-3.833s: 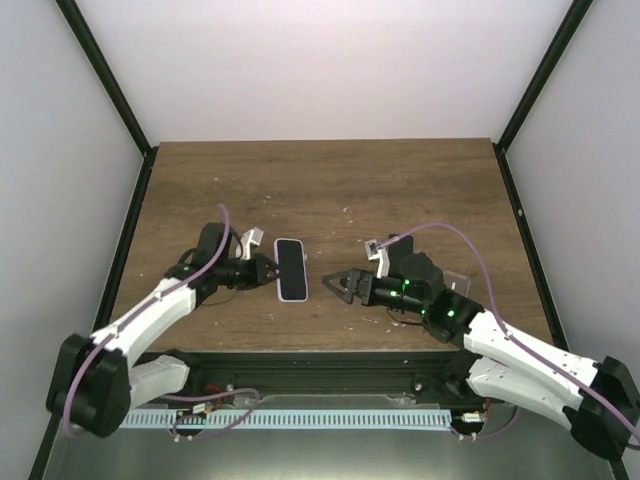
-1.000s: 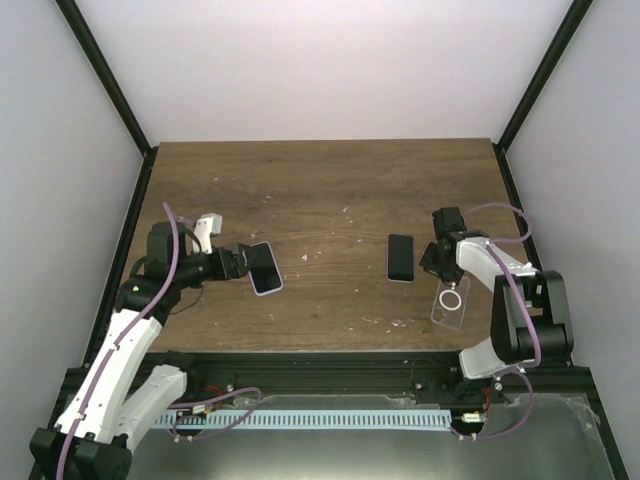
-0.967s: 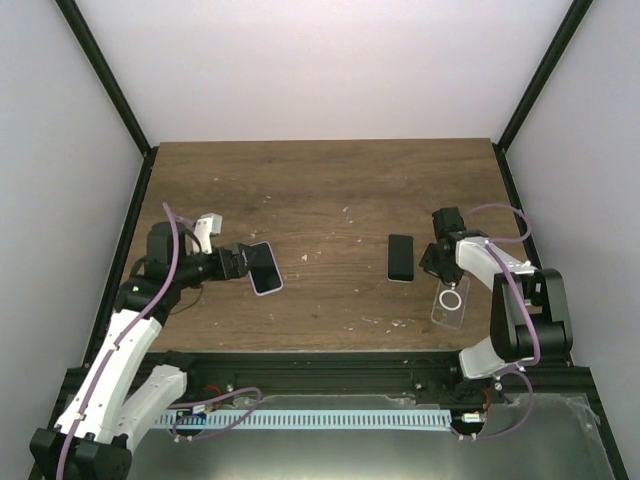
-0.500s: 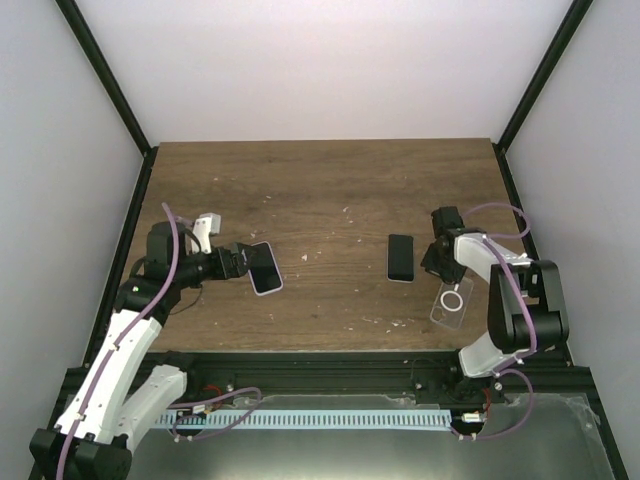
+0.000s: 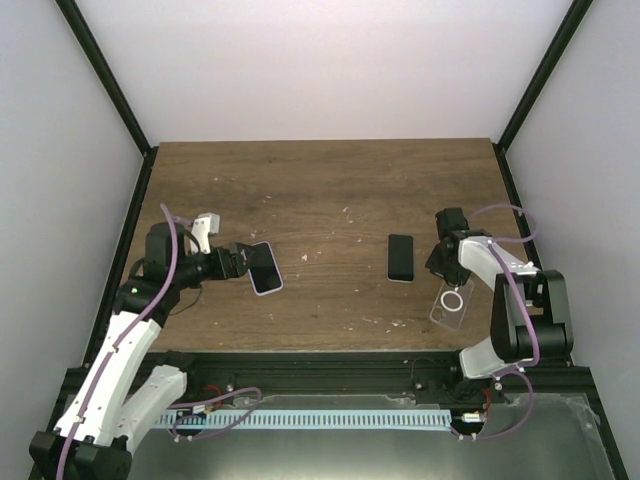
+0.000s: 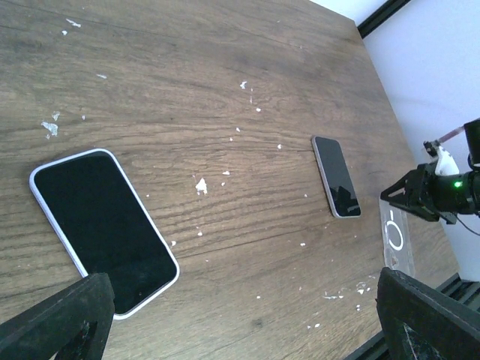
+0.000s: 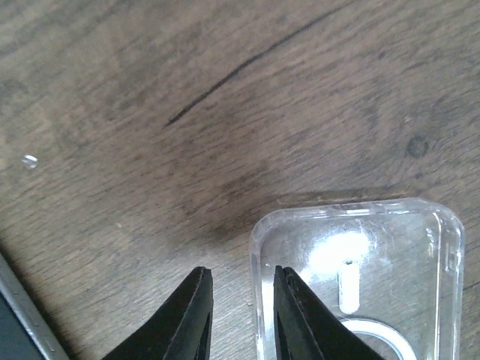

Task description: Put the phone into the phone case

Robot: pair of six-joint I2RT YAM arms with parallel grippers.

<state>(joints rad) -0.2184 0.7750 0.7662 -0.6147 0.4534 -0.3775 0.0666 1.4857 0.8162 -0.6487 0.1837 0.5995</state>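
Wood tbl (image 5: 320, 190): small phone (image 5: 401, 257), case (image 5: 451, 303) lengthwise near-far.

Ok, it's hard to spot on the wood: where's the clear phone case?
In the top view the clear phone case lies at the near right of the table, the right pincer at its far end, the small dark phone to its left.

We count two phones: the big phone (image 5: 262, 268) far to the left of the phone case (image 5: 451, 303), and the small phone (image 5: 401, 257) near its left. We count one case, one table (image 5: 330, 180), and two robot arms: left arm (image 5: 128, 325), right arm (image 5: 497, 268).
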